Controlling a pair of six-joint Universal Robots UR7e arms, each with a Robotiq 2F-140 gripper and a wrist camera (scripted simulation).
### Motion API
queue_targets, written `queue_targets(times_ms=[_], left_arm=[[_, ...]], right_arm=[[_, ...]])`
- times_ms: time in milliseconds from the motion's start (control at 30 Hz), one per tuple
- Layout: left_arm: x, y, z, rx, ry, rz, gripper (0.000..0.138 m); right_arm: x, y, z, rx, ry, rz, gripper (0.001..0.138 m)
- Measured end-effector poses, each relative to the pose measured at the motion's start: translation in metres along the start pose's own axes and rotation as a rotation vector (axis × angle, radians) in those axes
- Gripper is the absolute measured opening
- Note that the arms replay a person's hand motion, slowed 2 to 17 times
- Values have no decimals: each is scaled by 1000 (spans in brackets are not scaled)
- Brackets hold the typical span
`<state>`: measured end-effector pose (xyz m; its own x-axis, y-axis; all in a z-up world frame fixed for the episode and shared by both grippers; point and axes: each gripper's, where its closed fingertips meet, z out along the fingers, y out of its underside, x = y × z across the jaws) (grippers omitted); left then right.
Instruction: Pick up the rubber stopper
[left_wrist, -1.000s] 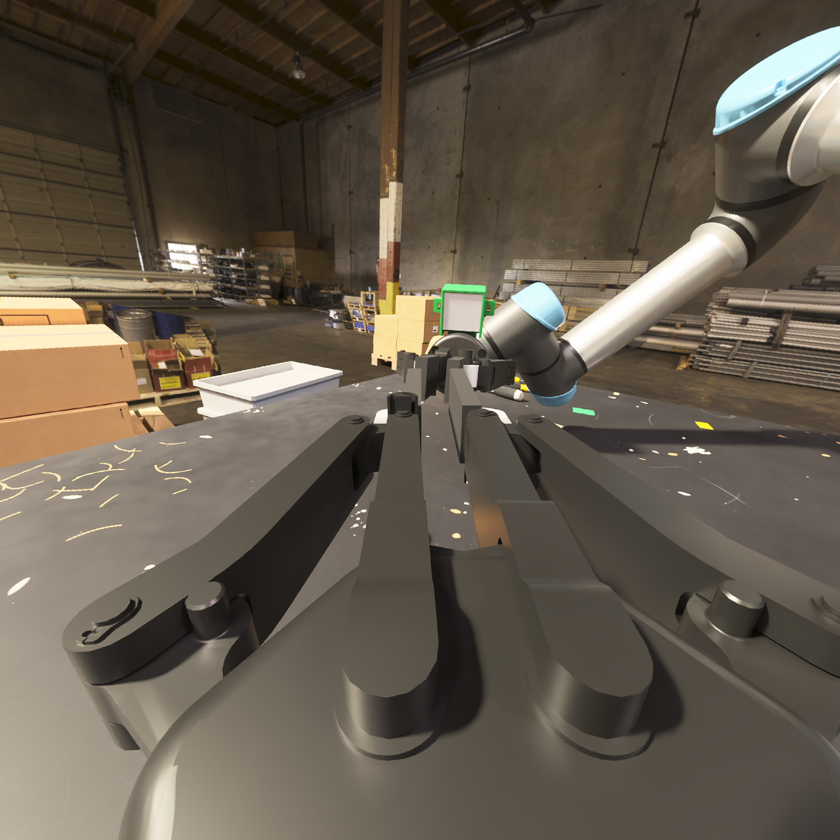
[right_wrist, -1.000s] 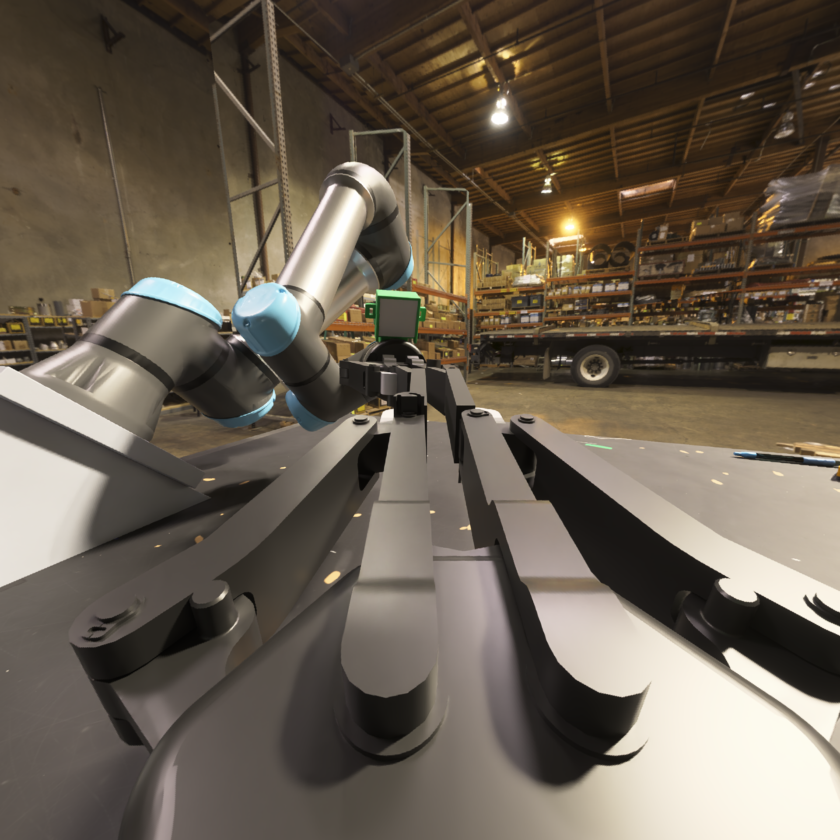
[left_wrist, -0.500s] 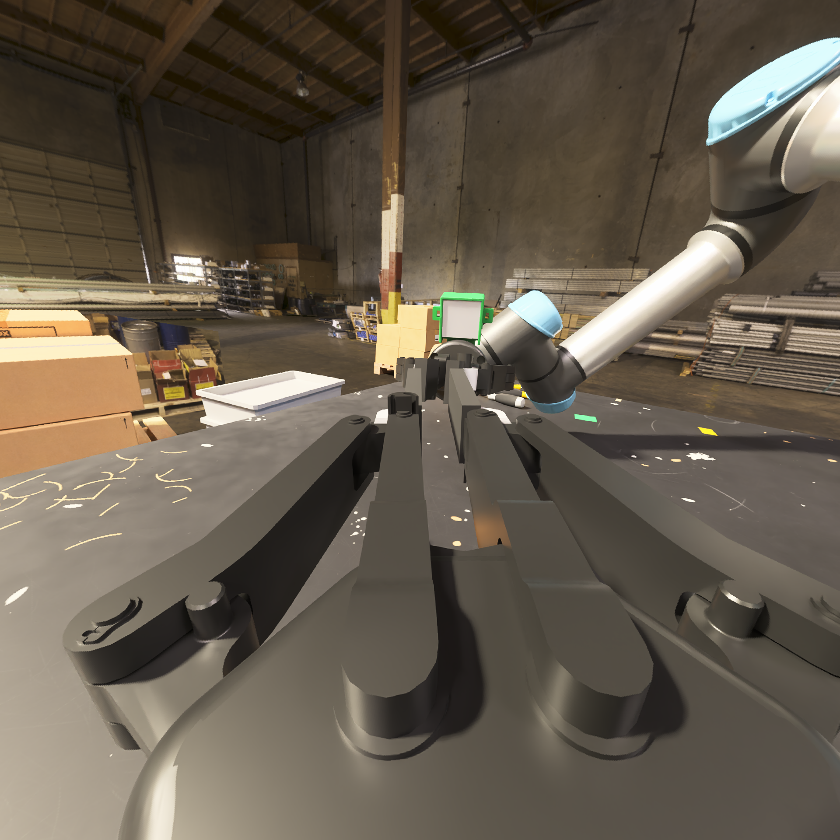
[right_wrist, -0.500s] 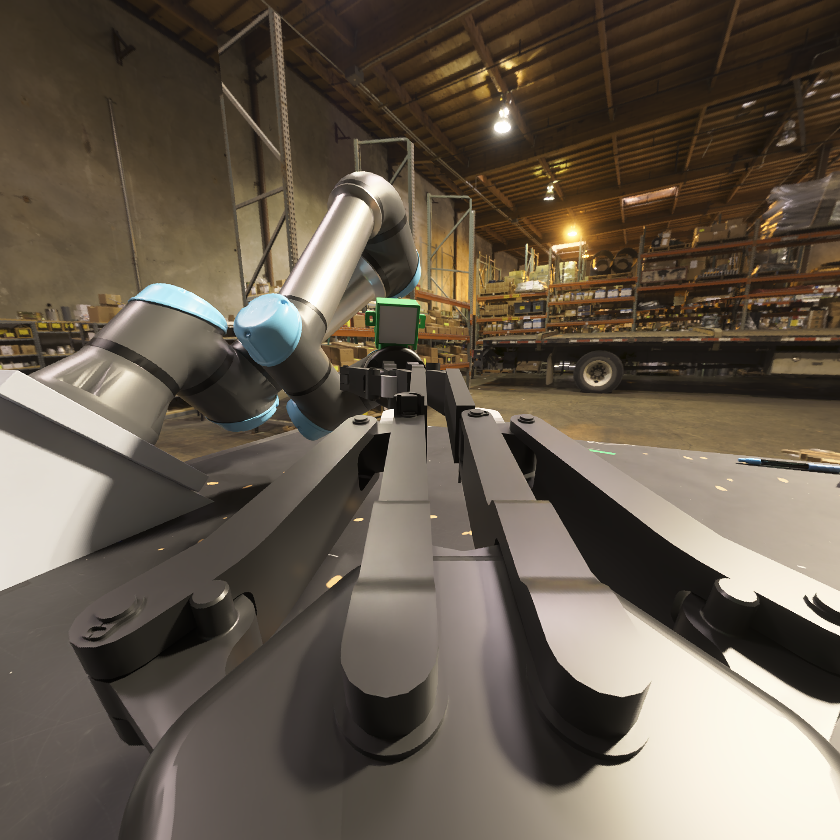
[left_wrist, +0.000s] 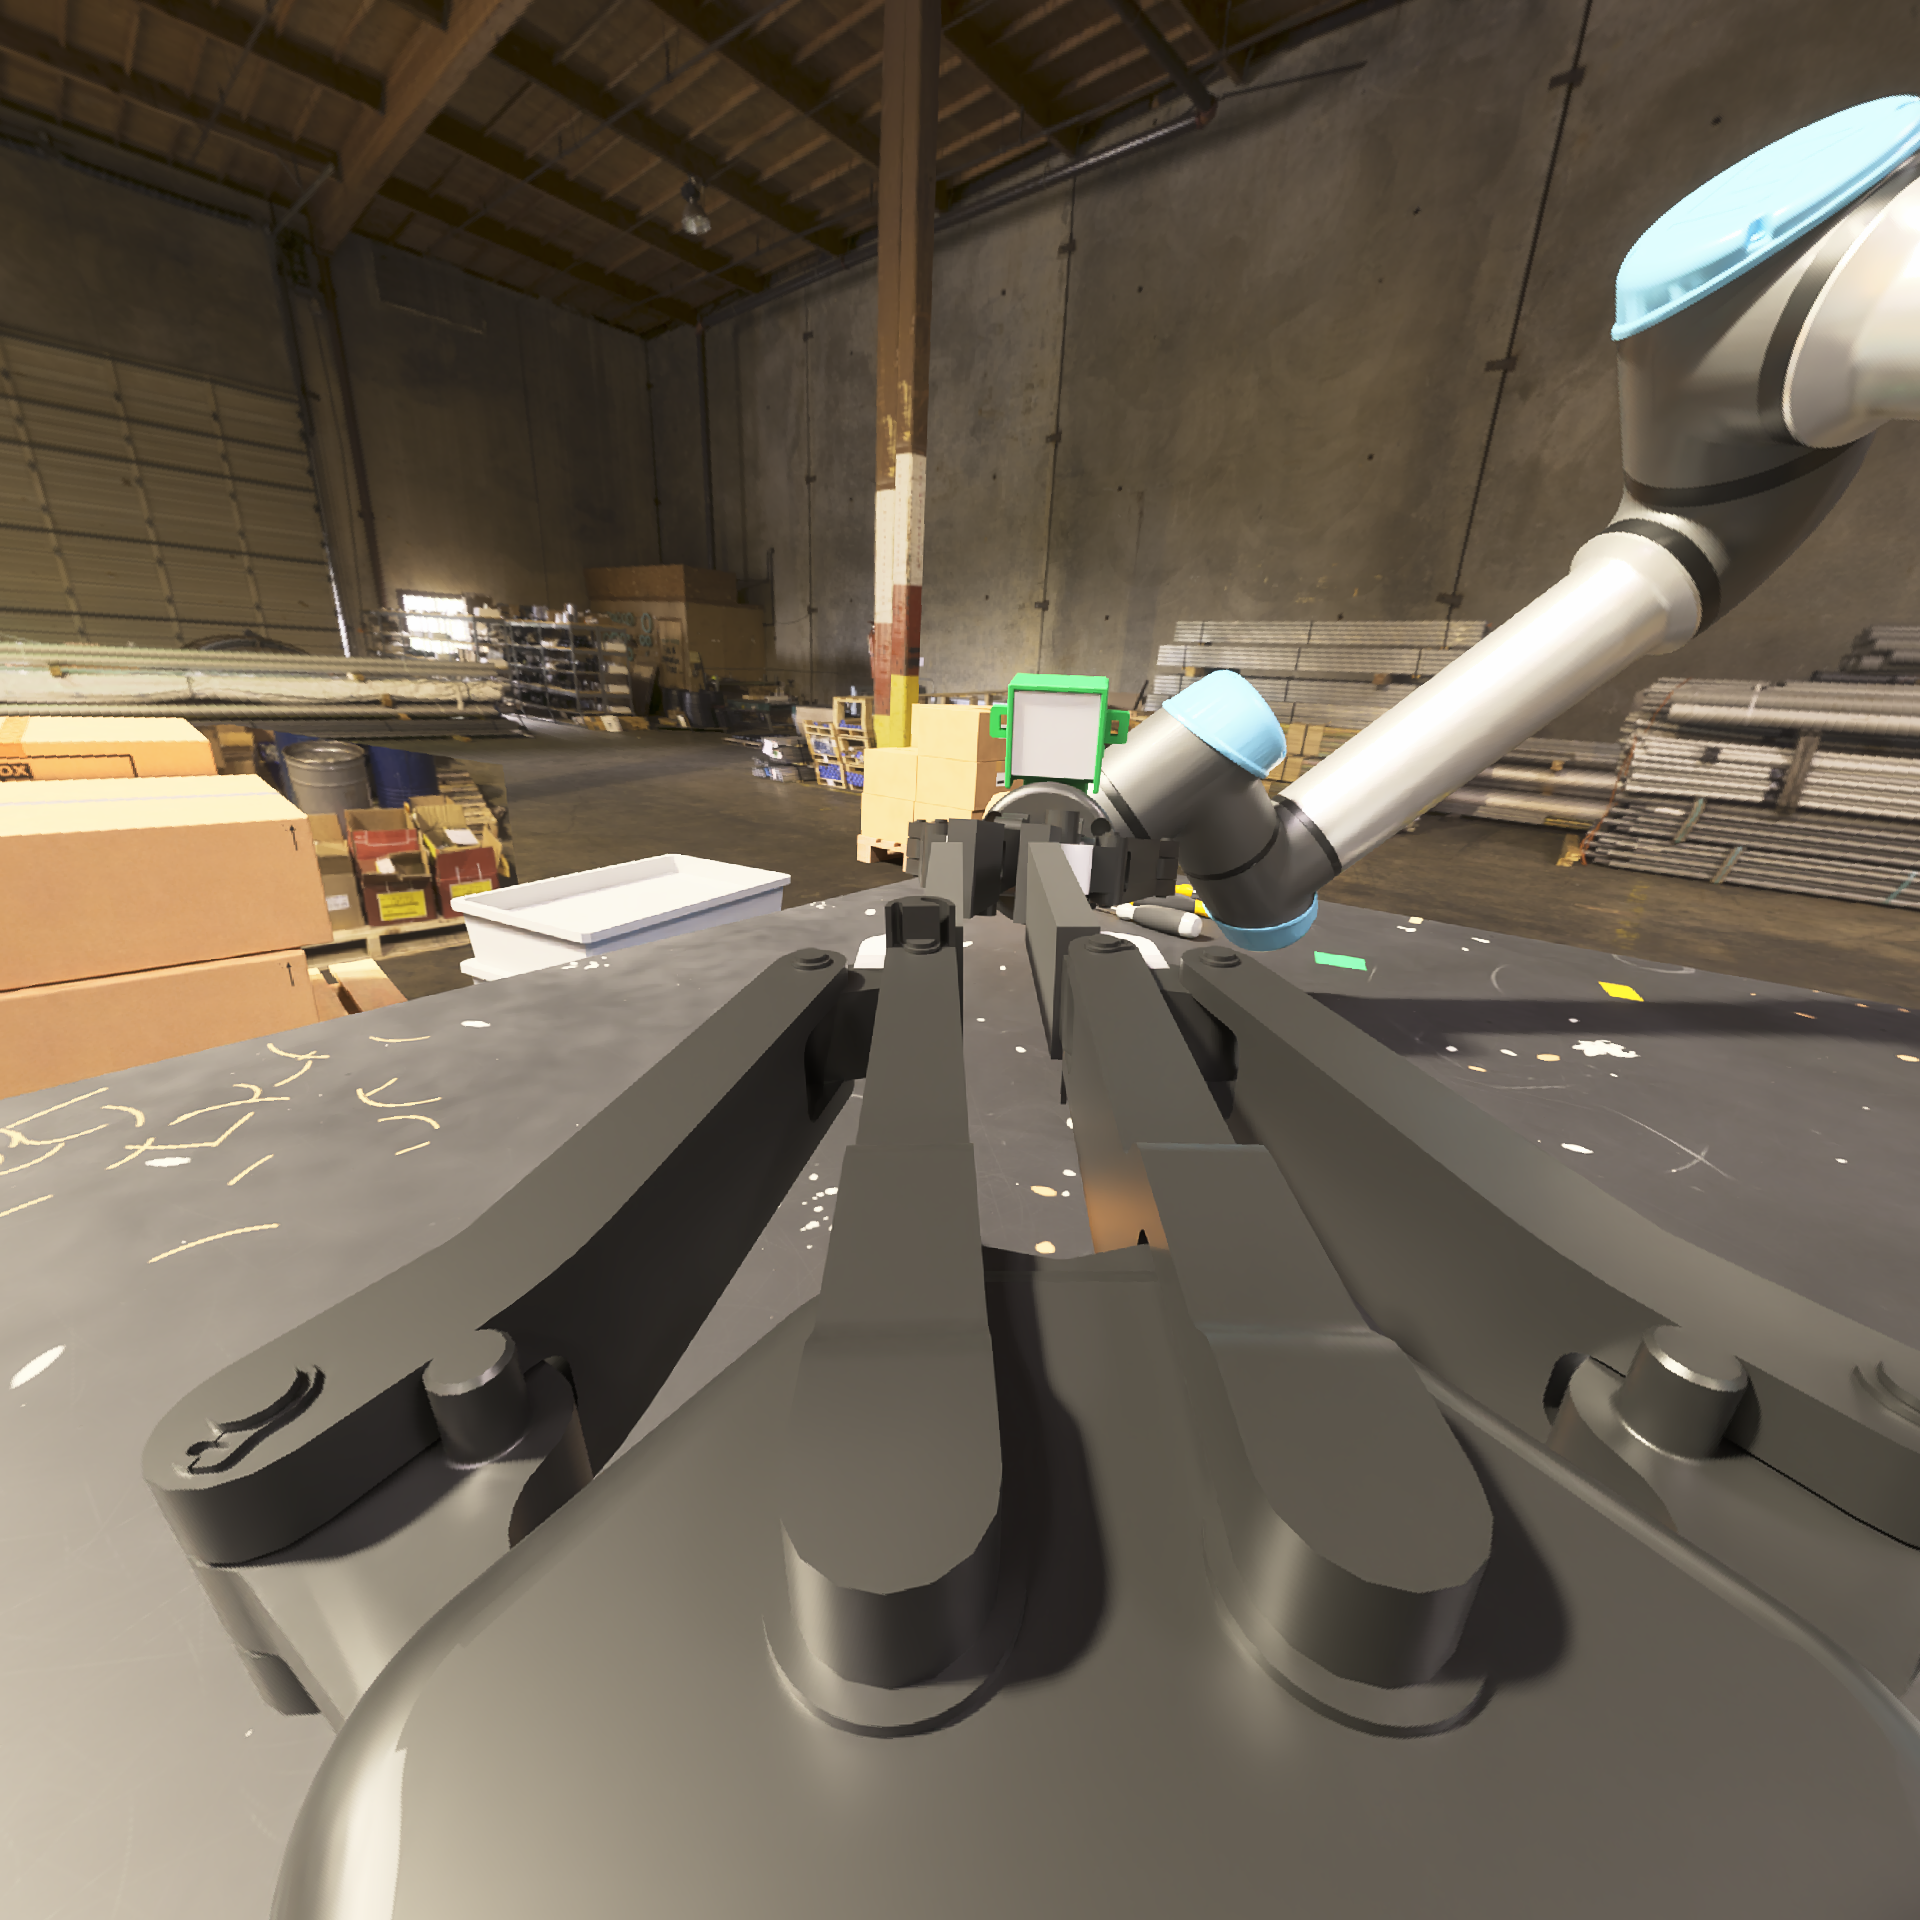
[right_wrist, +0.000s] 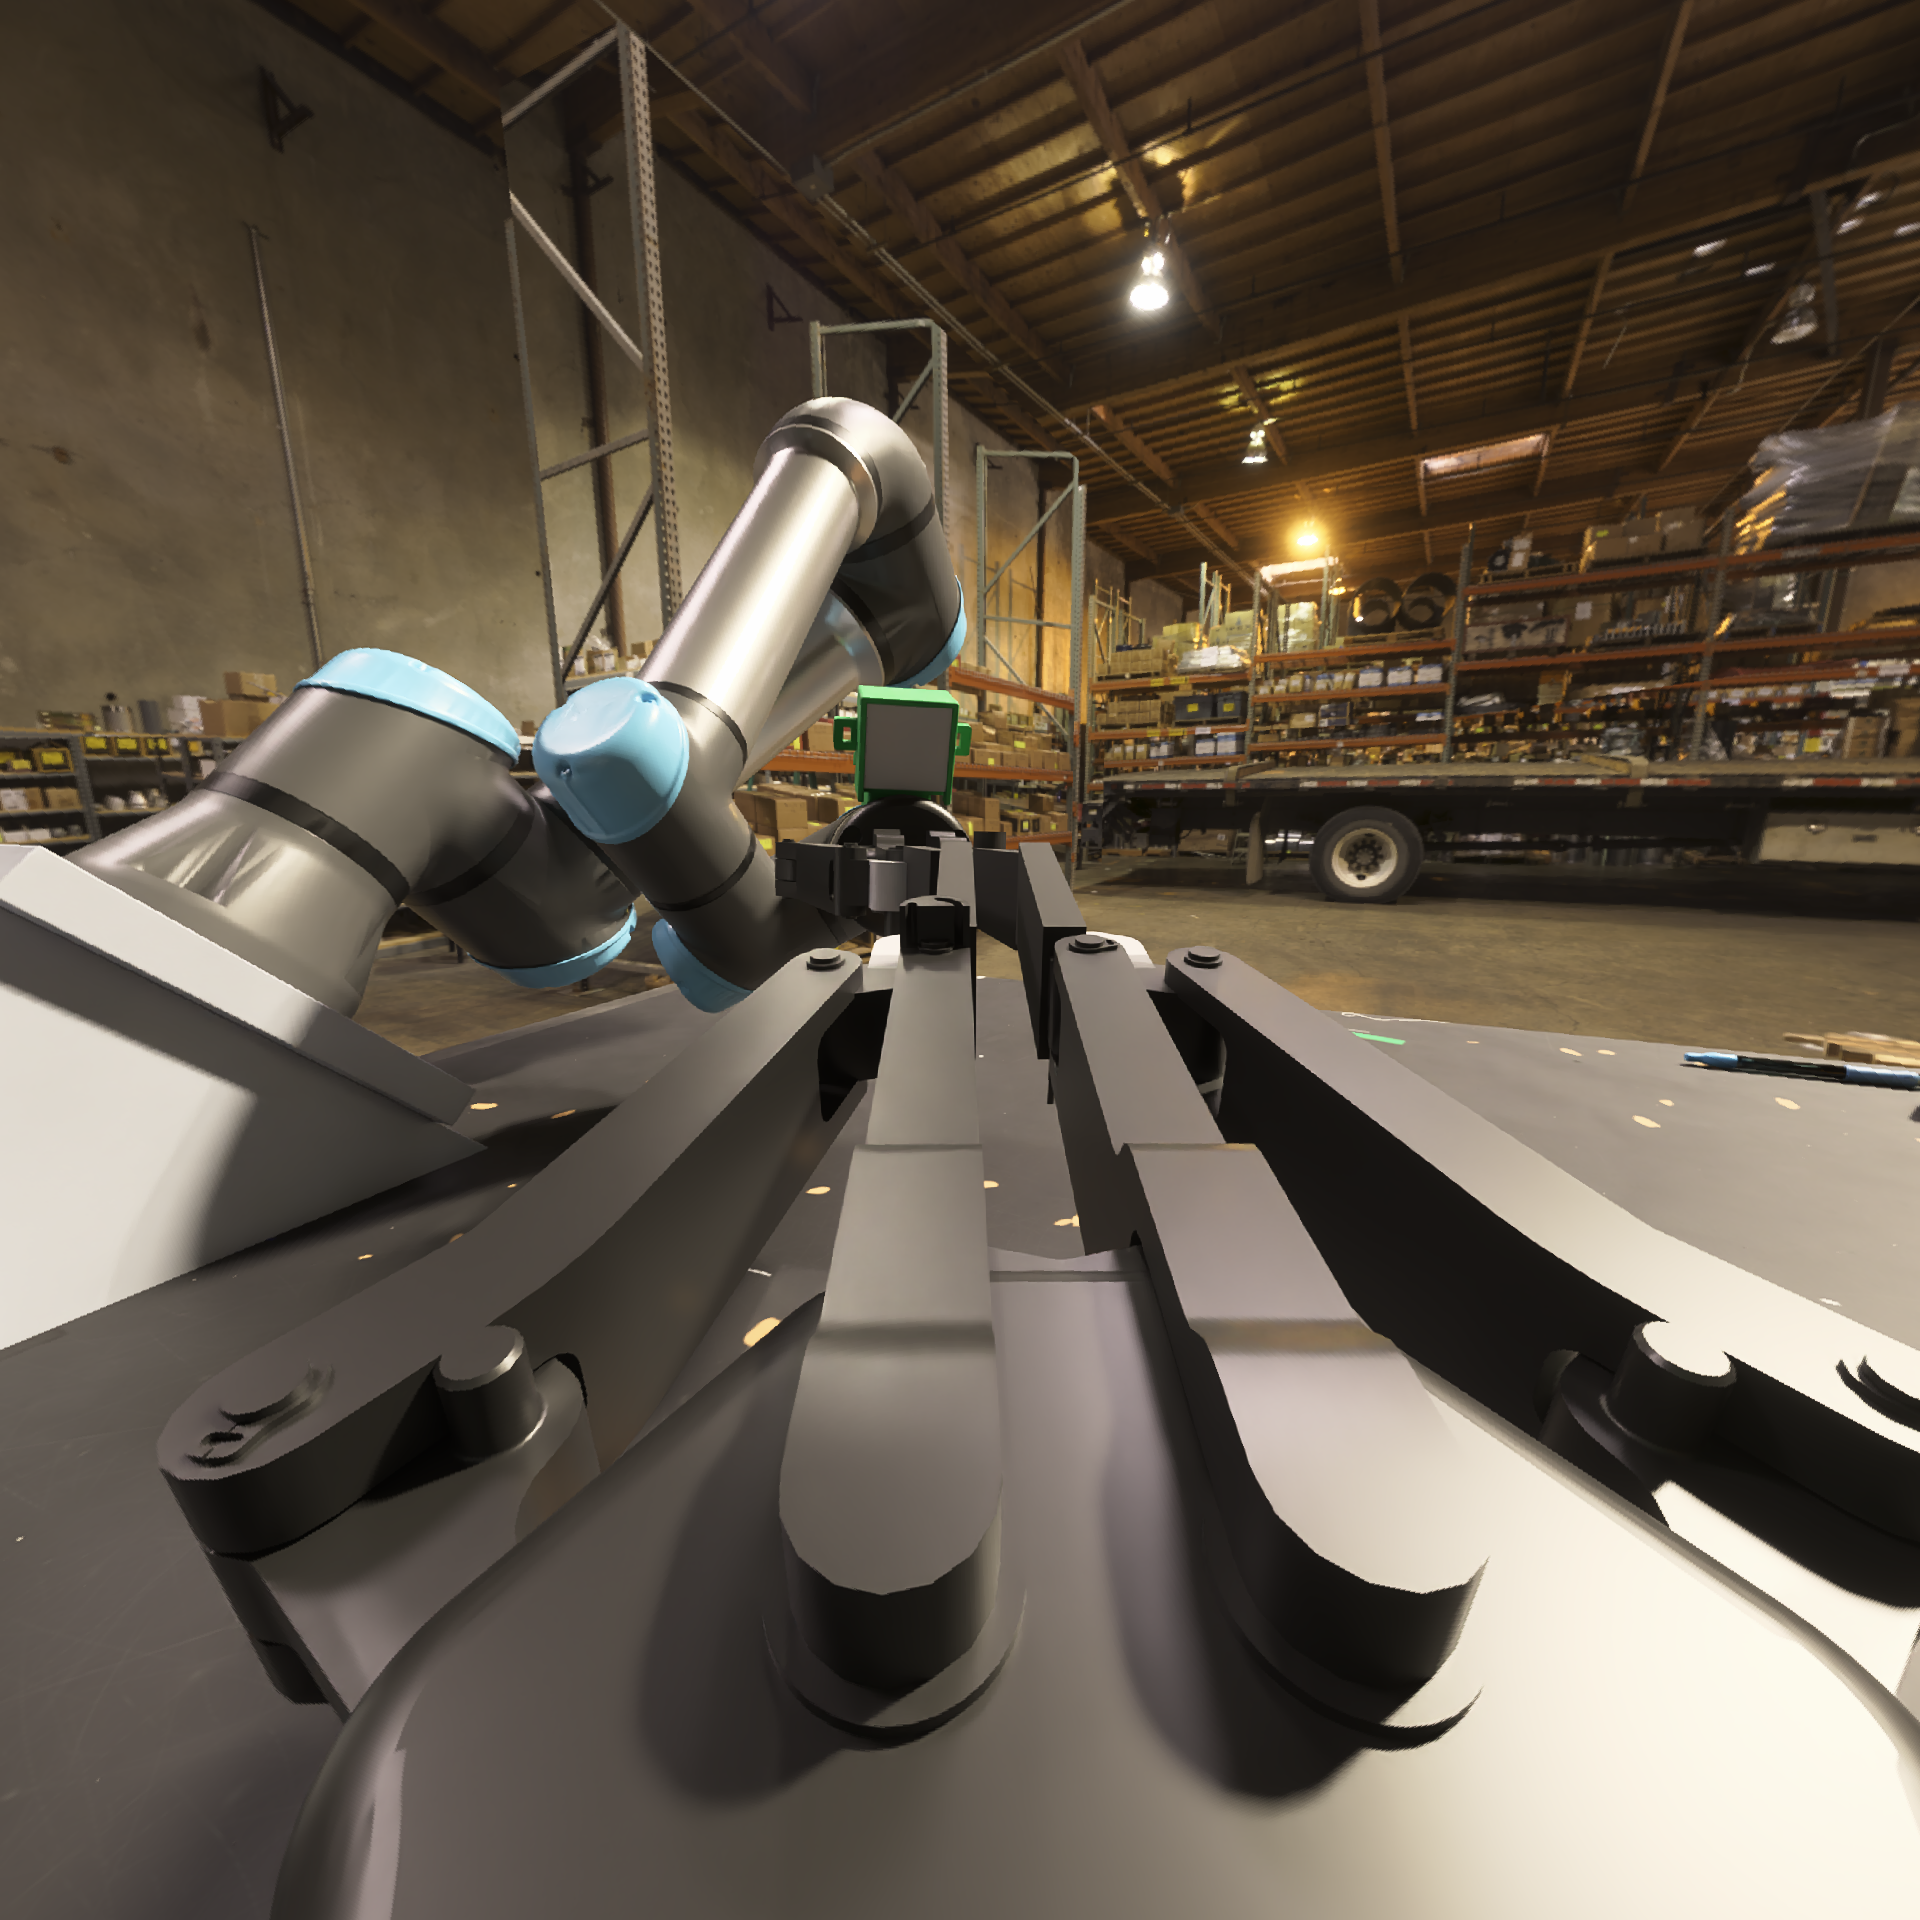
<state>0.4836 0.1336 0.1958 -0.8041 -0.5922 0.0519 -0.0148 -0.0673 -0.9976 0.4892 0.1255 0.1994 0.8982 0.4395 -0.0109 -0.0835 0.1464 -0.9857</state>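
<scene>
Facing each other, left gripper (left_wrist: 992, 914) and right gripper (right_wrist: 992, 904) fingers nearly together, empty.

A white tray (left_wrist: 623, 899) sits at the tabletop (left_wrist: 312, 1195) edge. A blue pen (right_wrist: 1803, 1068) lies far off. Cardboard boxes (left_wrist: 145, 873) stand beyond.

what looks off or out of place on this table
The rubber stopper itself shows in neither view. The dark table is flecked with pale scratches and paint spots, a white marker lies loose near the far arm, and a blue pen lies near the edge. Nothing looks spilled or broken.
</scene>
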Motion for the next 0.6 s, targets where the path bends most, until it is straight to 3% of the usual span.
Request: queue_targets(times_ms=[600], left_arm=[[1, 0, 0, 3, 0, 5, 17]], right_arm=[[-1, 0, 0, -1, -6, 1, 12]])
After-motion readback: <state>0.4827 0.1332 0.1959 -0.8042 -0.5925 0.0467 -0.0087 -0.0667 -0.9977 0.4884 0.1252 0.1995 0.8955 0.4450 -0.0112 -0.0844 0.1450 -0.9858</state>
